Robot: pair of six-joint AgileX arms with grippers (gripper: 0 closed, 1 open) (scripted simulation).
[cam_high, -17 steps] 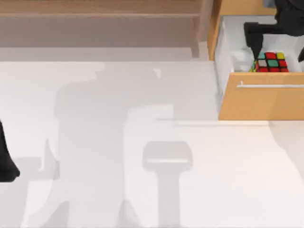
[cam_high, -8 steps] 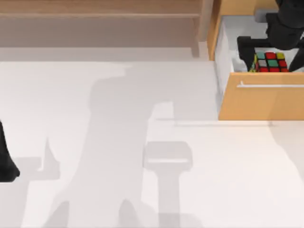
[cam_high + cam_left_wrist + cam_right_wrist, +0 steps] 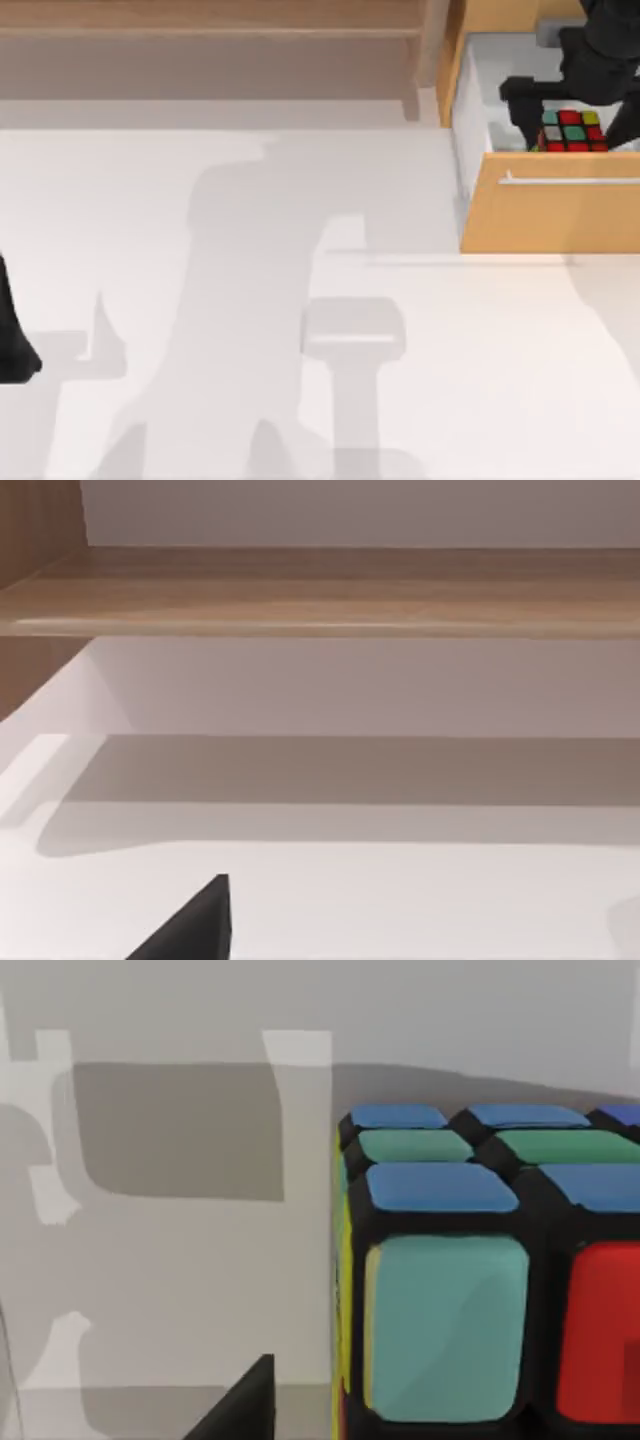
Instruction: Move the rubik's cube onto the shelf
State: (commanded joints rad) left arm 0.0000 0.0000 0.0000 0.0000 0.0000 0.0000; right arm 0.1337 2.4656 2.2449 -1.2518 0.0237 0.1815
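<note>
Overhead, white table [image 3: 300, 380] spreads beneath the shelf [image 3: 200, 18].

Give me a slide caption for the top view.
Right gripper straddling the multicoloured rubik's cube inside the open orange-wood drawer; long light-brown wooden shelf bare.

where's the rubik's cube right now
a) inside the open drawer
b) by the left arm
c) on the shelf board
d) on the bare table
a: the rubik's cube sits inside the open drawer, behind its front panel, with the right gripper straddling it.
</note>
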